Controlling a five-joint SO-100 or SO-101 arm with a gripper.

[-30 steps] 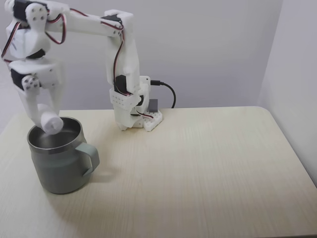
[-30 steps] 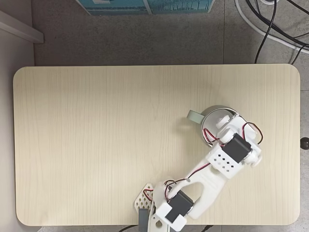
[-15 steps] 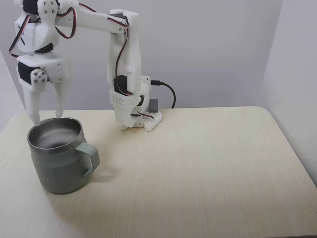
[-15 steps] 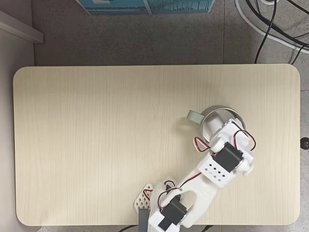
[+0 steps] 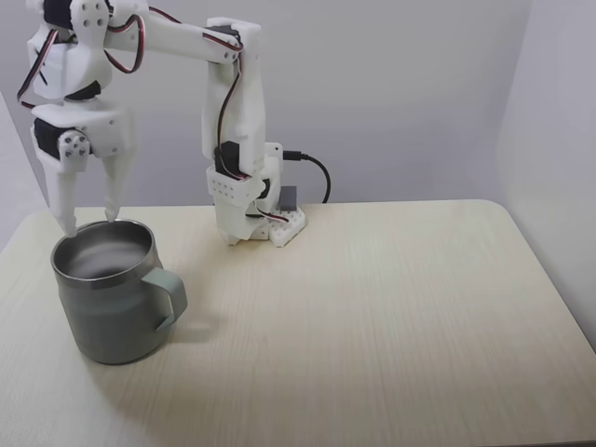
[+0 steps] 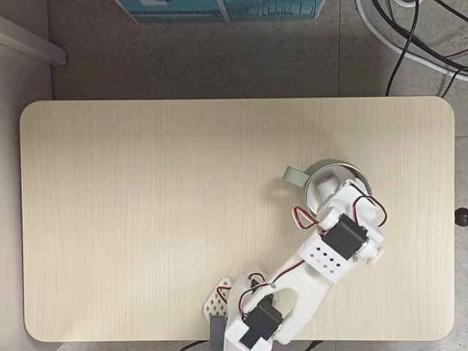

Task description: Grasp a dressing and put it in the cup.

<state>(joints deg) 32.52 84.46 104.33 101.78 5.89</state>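
Two parted jaws (image 5: 90, 223) just above cup (image 5: 107, 317) rim

- The table (image 5: 391, 307) was light wood with round corners.
- The wall (image 5: 400, 84) behind it was plain and pale.
- In the view from above, the floor (image 6: 219, 58) was grey.
- Black cables (image 6: 409, 29) lay on the floor.
- A blue box (image 6: 219, 9) sat at the top edge.
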